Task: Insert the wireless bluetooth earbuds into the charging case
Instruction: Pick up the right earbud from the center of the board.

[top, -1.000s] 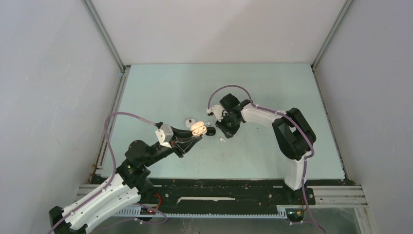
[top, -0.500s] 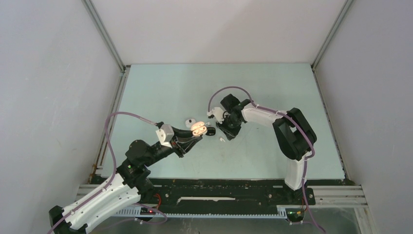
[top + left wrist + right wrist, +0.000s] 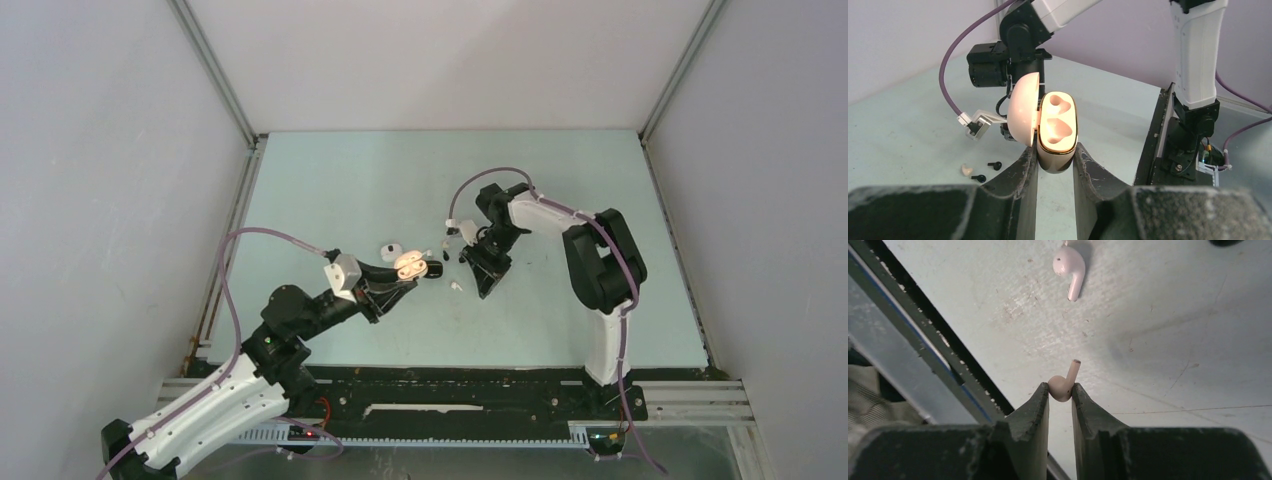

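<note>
A pale earbud (image 3: 1064, 385) is pinched by its rounded end between the tips of the right jaws, which are clamped on it. Its short stem sticks out past the tips, angled up and to the right in the right wrist view. A second white earbud (image 3: 1070, 267) lies loose on the pale green worktop (image 3: 350, 180), apart from the held one.

The charging case (image 3: 1055, 132) is clamped between the left jaws by its lower body and held off the worktop. It is open, with its lid (image 3: 1023, 107) swung back to the left in the left wrist view. Two moulded wells show in its lit, pinkish face.

From above, the case (image 3: 412, 266) and the right jaws are near each other at mid-worktop, not touching. One white earbud (image 3: 455, 287) lies on the surface just beside the right jaws.

In the left wrist view, two small black buds (image 3: 994, 164) (image 3: 979, 177) and a pale bit (image 3: 966, 170) lie on the worktop to the left of the case. What the pale bit is cannot be told.
</note>
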Action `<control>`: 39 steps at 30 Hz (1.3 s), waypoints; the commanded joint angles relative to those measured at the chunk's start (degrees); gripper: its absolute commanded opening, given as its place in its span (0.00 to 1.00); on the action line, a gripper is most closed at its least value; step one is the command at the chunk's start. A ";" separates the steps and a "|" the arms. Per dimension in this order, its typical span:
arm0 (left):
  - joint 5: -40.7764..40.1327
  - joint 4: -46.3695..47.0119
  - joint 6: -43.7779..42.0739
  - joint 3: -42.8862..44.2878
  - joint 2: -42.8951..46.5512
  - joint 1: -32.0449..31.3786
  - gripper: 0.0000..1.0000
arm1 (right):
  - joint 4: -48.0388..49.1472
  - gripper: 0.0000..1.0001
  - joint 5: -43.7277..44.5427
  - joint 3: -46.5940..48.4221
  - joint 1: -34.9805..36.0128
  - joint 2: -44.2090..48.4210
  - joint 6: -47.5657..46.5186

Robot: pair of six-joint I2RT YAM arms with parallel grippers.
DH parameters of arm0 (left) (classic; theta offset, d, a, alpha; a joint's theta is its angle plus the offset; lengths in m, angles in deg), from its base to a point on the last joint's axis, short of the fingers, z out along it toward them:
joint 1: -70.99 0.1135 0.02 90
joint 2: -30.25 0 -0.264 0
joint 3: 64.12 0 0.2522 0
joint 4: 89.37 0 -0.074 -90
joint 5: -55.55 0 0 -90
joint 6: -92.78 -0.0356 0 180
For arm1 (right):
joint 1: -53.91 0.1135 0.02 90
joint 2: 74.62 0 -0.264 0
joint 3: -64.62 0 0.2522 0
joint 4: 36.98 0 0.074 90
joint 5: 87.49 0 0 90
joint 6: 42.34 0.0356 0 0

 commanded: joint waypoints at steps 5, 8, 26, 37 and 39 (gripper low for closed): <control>1.40 1.32 -1.23 1.62 -1.04 0.21 0.00 | -10.30 0.22 -6.01 9.54 -9.54 -8.63 4.64; 1.63 1.39 -1.14 1.64 -1.32 0.21 0.00 | -12.96 0.33 -8.12 14.89 -13.62 -12.36 6.51; 2.12 1.61 -1.11 1.90 -2.68 0.25 0.00 | 15.93 0.31 -0.74 -6.66 -20.31 13.98 -10.57; 1.90 1.03 -1.40 2.26 -2.39 0.21 0.00 | 31.00 0.47 13.32 -17.53 -16.36 17.14 13.35; 1.96 0.85 -1.53 2.42 -2.38 0.23 0.00 | 31.46 0.49 15.64 -18.01 -13.71 17.21 14.47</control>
